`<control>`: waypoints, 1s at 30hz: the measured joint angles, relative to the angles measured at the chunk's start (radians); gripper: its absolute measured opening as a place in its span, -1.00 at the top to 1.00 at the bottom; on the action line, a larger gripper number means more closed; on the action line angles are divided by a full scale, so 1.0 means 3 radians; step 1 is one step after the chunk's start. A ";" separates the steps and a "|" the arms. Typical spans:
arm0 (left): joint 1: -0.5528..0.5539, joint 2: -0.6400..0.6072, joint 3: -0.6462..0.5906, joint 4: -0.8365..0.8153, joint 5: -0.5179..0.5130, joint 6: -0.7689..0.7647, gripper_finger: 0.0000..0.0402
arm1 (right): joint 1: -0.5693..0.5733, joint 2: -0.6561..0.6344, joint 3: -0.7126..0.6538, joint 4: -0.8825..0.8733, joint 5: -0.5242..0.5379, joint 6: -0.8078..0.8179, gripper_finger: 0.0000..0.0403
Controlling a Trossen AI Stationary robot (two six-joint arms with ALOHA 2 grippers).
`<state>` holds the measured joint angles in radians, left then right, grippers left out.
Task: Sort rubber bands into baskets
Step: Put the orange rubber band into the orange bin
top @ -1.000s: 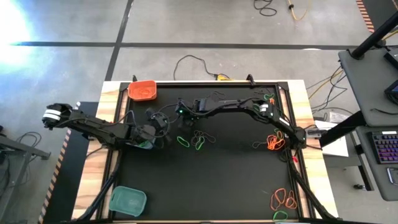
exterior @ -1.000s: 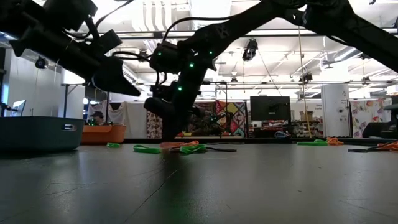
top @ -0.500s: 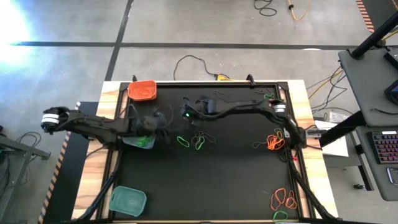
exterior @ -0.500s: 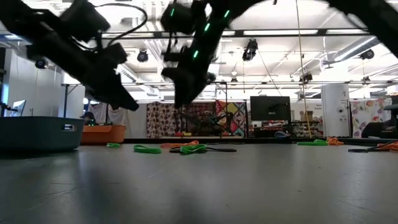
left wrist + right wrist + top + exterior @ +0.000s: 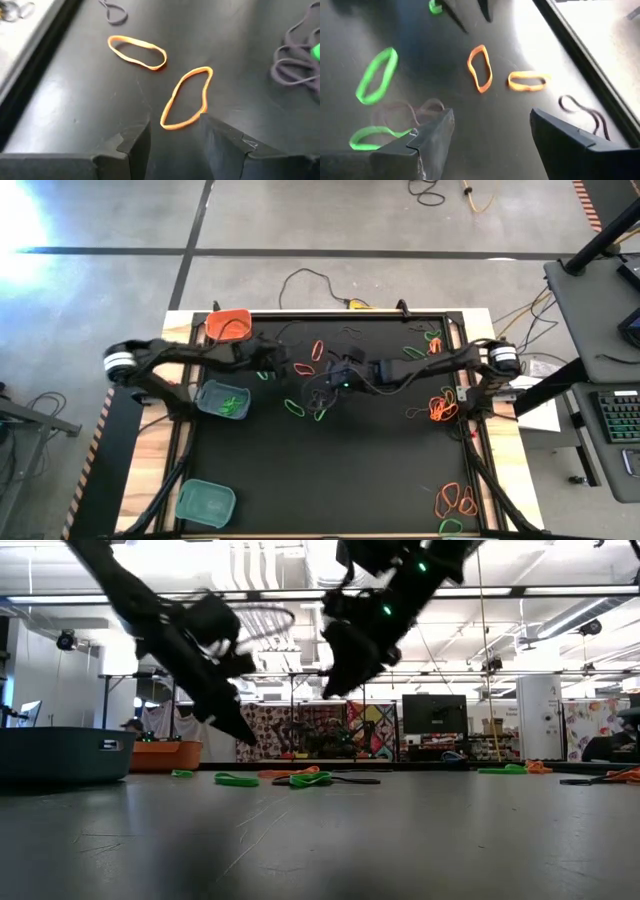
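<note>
Rubber bands (image 5: 187, 98): left pincer (image 5: 172, 137) is hovering apart, empty, directly above an orange loop.
Best lowering straight, straddling one strand; right pincer (image 5: 490, 132) is gaping empty nearby.

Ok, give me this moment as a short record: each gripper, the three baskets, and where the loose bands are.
left gripper: open, empty, above the mat near two orange bands
right gripper: open, empty, over the black and green bands at mid mat
orange basket: far left corner of the table
teal basket, middle: left edge, green bands inside
teal basket, near: near left corner; contents cannot be told
loose bands: orange cluster by the right edge, more at the near right corner
</note>
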<state>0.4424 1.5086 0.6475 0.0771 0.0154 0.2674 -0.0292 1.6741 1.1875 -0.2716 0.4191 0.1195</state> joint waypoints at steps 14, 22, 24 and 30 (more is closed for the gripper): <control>0.0304 0.0812 0.0659 -0.0572 0.0656 0.0663 0.16 | 0.0003 -0.0088 -0.0374 0.0179 -0.0036 0.0304 -0.43; 0.0309 0.0985 0.0696 -0.0572 0.0648 0.0665 0.04 | 0.0005 -0.0068 -0.0329 0.0177 -0.0199 0.0427 -0.43; 0.0308 0.0988 0.0693 -0.0569 0.0641 0.0629 0.05 | 0.0008 -0.0067 -0.0329 0.0177 -0.0199 0.0469 -0.43; 0.0302 0.1010 0.0688 -0.0569 0.0643 0.0508 0.40 | 0.0010 -0.0066 -0.0329 0.0171 -0.0198 0.0398 -0.44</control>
<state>0.5331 1.8117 0.8539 -0.0937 0.2084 0.4197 -0.0261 1.6543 1.0889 -0.2204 0.3595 0.2390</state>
